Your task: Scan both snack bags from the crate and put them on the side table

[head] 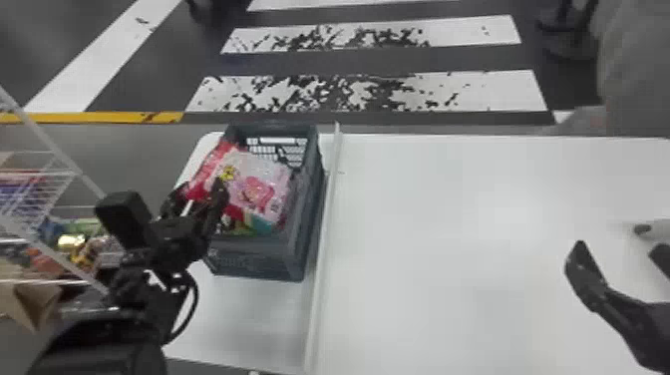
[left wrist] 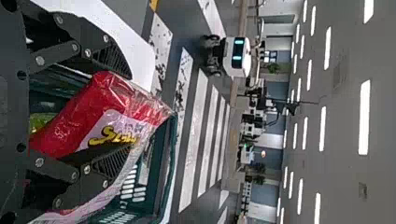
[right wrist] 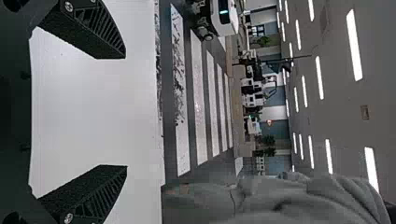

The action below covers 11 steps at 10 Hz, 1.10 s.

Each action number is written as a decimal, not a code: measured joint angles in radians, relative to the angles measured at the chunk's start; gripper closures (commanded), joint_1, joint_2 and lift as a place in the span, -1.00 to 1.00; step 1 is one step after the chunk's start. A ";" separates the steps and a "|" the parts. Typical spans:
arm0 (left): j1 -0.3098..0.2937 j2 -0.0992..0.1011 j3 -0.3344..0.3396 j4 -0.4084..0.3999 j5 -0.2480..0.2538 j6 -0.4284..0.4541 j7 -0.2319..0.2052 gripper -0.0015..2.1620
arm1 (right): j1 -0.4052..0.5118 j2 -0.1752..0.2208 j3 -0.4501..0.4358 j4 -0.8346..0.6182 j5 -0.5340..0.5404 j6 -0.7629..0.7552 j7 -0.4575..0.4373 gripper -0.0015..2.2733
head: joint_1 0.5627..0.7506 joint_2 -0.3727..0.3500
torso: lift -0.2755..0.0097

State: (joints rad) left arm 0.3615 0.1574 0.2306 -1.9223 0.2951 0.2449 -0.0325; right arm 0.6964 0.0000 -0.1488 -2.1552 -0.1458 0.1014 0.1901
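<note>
My left gripper [head: 198, 197] is at the crate's left side, half open and closing, with the red end of a pink-and-red snack bag [head: 254, 184] between its fingers. The left wrist view shows that gripper [left wrist: 128, 111] with its fingers apart around the red bag [left wrist: 70, 121]. This bag lies slanted across the top of the dark crate [head: 249, 254]. Beneath its lower edge, part of a green and yellow package [head: 259, 225] is visible in the crate. Over the right part of the white table, my right gripper [head: 618, 254] is parked; in the right wrist view the gripper [right wrist: 126, 112] is open and holds nothing.
A raised pale strip [head: 324, 239] runs along the white table [head: 448, 224] just right of the crate. At the far left stands a wire rack [head: 35, 199] with colourful packages. A cardboard piece [head: 37, 304] sits low on the left.
</note>
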 measured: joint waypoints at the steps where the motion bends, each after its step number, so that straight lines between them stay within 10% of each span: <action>1: -0.001 0.000 0.000 -0.011 -0.002 0.027 -0.009 0.30 | 0.000 0.000 -0.001 0.000 0.001 0.002 0.000 -0.93 | 0.41 0.40 | 0.32; 4: 0.034 -0.001 0.021 -0.120 -0.014 0.113 -0.023 0.76 | -0.002 0.000 -0.001 0.000 0.001 0.003 0.000 -0.93 | 0.41 0.38 | 0.32; 11: 0.085 -0.002 0.126 -0.420 0.114 0.212 0.003 0.77 | -0.009 0.000 0.006 -0.008 -0.008 0.013 0.000 -0.93 | 0.41 0.42 | 0.32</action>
State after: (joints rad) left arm 0.4463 0.1550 0.3570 -2.3425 0.4095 0.4566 -0.0295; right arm 0.6876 0.0000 -0.1428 -2.1629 -0.1537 0.1139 0.1902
